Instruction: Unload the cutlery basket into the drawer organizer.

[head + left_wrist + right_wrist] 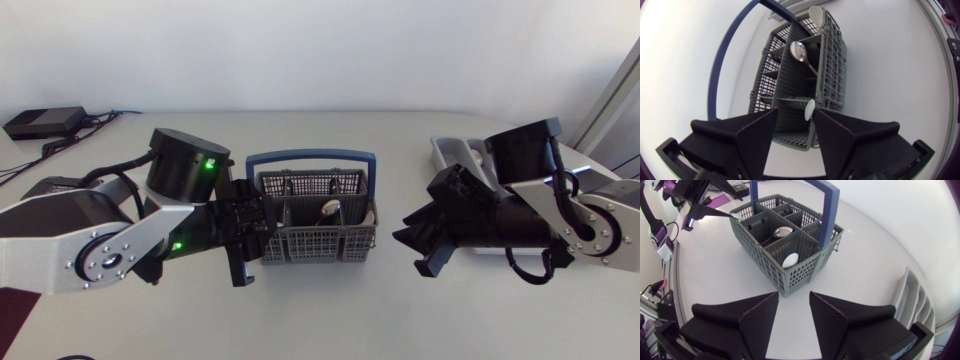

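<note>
Grey, blue-handled basket (318, 245) holding spoons (330, 209) stands upright, apart from the grey organizer (455, 152).

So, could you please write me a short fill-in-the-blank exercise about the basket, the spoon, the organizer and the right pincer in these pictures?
1. The handle of the grey cutlery basket is ____ in colour.
2. The right pincer is open and holds ____.
3. The metal spoon stands inside the ____.
4. The drawer organizer lies partly hidden under the ____ arm.

Missing words: blue; nothing; basket; right.
</note>
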